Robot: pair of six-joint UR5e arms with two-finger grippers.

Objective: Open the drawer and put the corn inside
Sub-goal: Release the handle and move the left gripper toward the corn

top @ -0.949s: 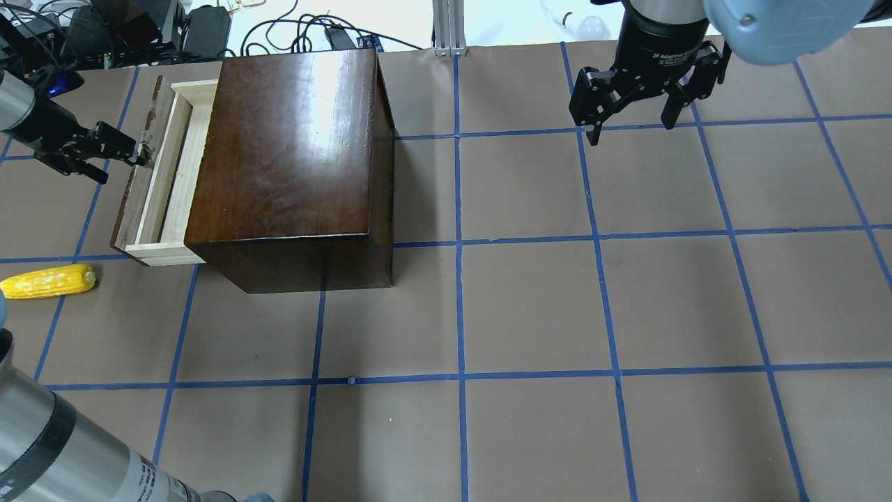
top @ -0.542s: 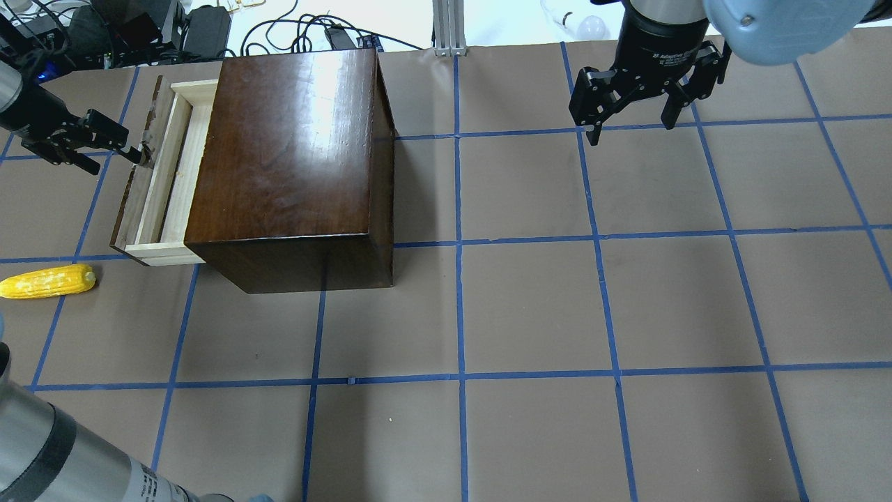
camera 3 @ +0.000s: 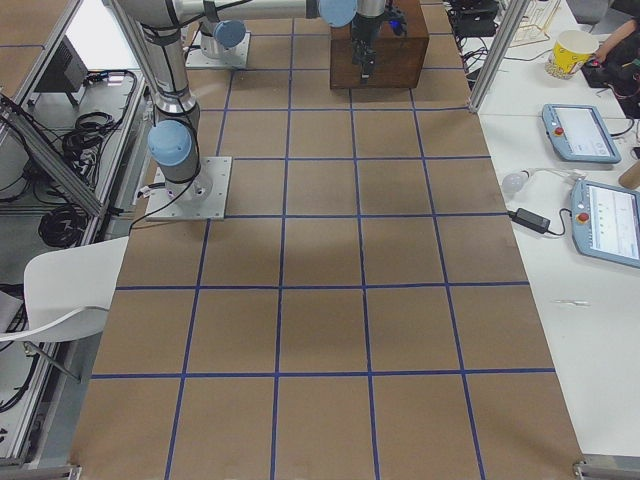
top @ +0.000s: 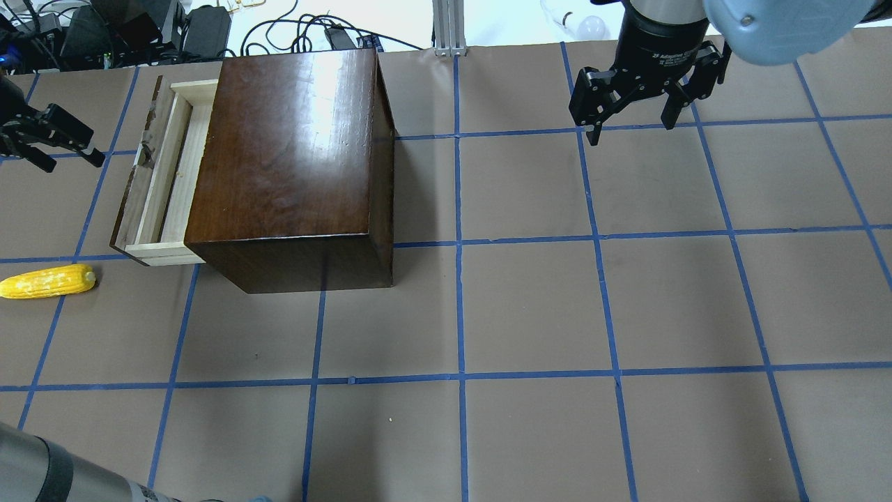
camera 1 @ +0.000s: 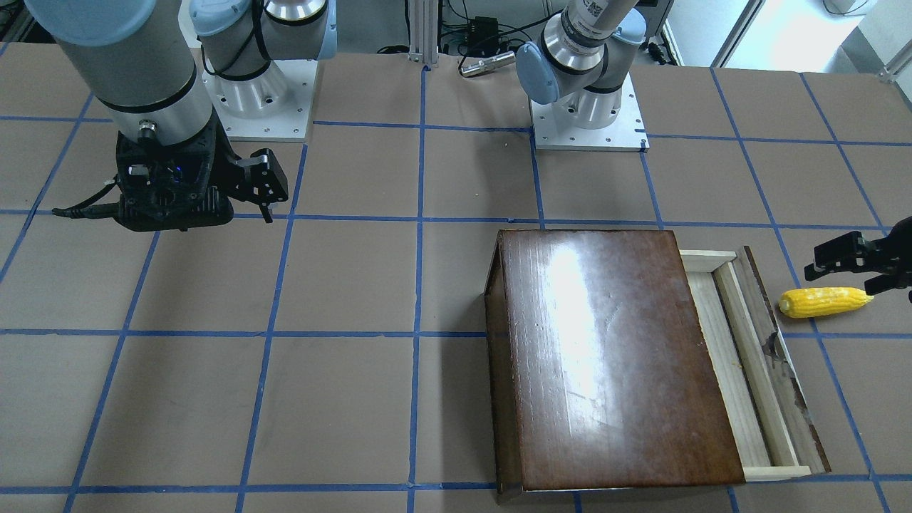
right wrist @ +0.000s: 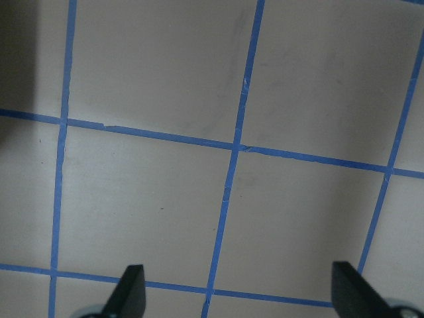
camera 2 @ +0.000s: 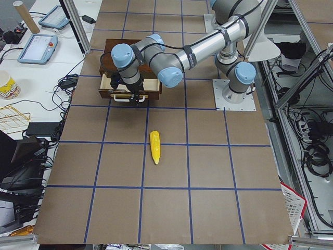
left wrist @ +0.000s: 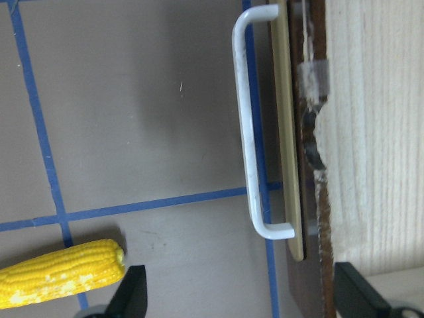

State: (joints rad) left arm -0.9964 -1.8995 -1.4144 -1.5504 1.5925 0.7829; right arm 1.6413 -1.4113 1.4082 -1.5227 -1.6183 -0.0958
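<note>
Drawer [top: 164, 174] is out partway, so half done; corn [top: 47, 281] not grabbed yet, left gripper [top: 74, 164] and right gripper [top: 633, 132] both wide open, empty.

Drawer [top: 164, 174] juts from box [top: 293, 153] left side; corn [top: 47, 281] on table [top: 529, 307] nearer robot, seemingly apart from drawer.

Robot lab: teach pendants [camera 3: 578, 133], taped table [top: 529, 307]
</note>
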